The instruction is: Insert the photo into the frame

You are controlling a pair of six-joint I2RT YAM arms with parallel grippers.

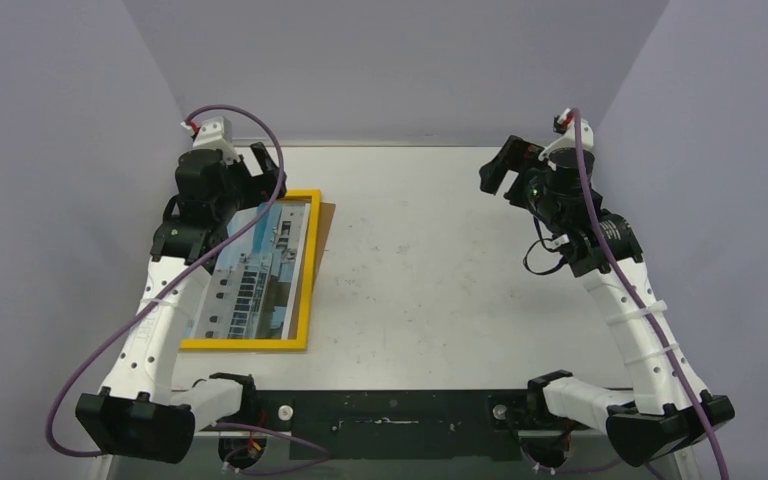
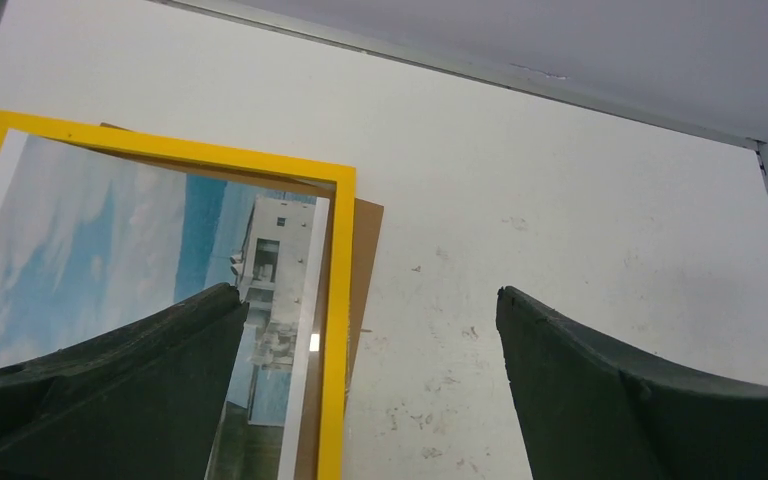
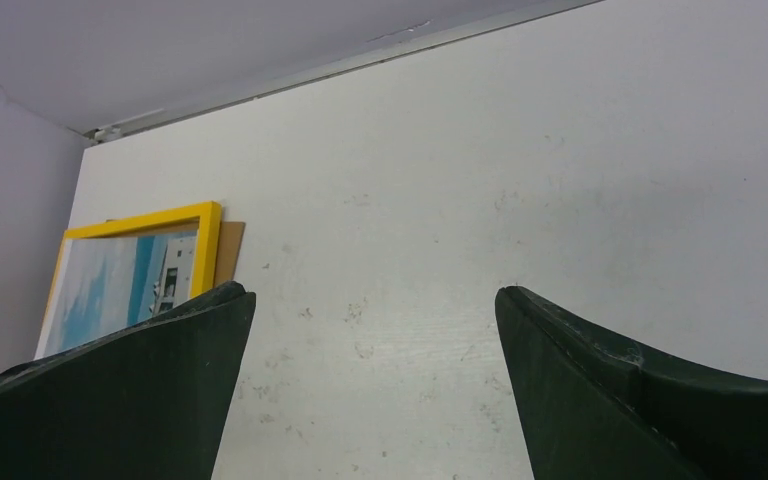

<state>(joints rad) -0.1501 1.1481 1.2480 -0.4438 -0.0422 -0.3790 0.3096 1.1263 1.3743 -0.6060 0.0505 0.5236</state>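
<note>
The yellow frame (image 1: 308, 270) lies flat on the left part of the table, front side up. The photo (image 1: 250, 272) of a white building under blue sky shows face up inside its opening. In the left wrist view a thin brown strip shows between the photo (image 2: 110, 240) and the frame's right rail (image 2: 337, 330). My left gripper (image 1: 255, 185) hovers over the frame's far end, open and empty (image 2: 370, 300). My right gripper (image 1: 508, 172) hangs open at the far right, well away from the frame (image 3: 207, 245), with nothing between its fingers (image 3: 375, 295).
A brown backing board (image 1: 327, 222) pokes out from under the frame's far right corner, also visible in the left wrist view (image 2: 365, 250). The scuffed white table (image 1: 440, 280) is bounded by grey walls at the back and both sides.
</note>
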